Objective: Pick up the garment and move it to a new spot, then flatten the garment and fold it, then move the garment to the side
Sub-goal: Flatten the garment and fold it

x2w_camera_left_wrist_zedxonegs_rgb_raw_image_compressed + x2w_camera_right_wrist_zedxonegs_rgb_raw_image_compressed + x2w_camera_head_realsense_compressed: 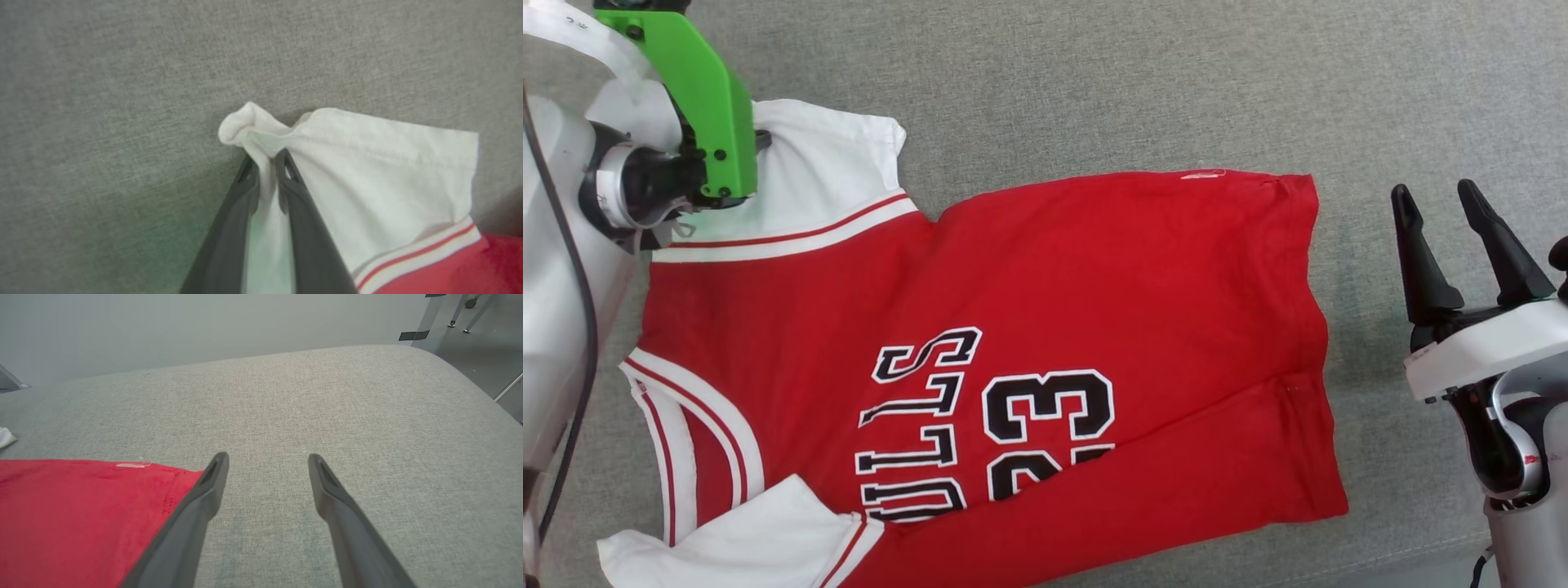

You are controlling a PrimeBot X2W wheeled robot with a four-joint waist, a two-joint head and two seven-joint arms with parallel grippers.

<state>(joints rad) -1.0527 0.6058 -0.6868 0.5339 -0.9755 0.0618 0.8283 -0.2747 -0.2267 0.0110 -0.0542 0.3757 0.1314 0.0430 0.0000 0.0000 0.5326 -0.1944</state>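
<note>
Garment (1094,278) lies mostly flat on the grey cloth surface (1094,82). It fills the centre and lower left of the head view, collar at lower left, hem toward the right, lettering sideways. The lower part is folded over with a diagonal crease, and the lower sleeve is doubled at bottom left.

Left gripper (267,161), under its green bracket (707,98) at upper left of the head view, has its fingers pressed together on the outer corner of the white sleeve (388,171). A bunched nub of cloth pokes out past the tips.

Right gripper (1435,189), at right of frame, is spread wide and holds nothing. It hangs over bare grey surface just beside the hem edge, not touching it.

Handling, my read: thin knit, light and limp with no stiffness, so it should drape and trail rather than lift as a sheet. One sleeve corner looks like a weak hold; it may stretch, twist or slip out. Likely drags on the grey weave. Better holds are probably the striped trim seam and the stitched hem corner at upper right, one per gripper.
</note>
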